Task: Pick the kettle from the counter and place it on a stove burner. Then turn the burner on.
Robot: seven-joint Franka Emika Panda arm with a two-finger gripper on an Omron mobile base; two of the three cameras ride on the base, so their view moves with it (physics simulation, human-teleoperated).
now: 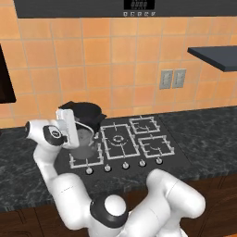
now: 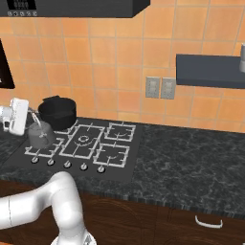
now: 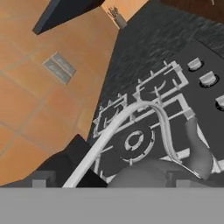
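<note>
Kettle (image 2: 40,135) is set on front-left burner of stove (image 2: 115,165) for heating; gripper (image 1: 81,134) fingers are spread apart, w/ handle let go.

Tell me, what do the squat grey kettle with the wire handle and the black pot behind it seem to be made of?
The squat grey kettle looks like dull brushed metal: even grey with a soft sheen, and a thin pale wire handle. The black two-handled pot looks like matte dark metal or enamel. Its flat black surface shows almost no shine, so the look leaves it open.
</note>
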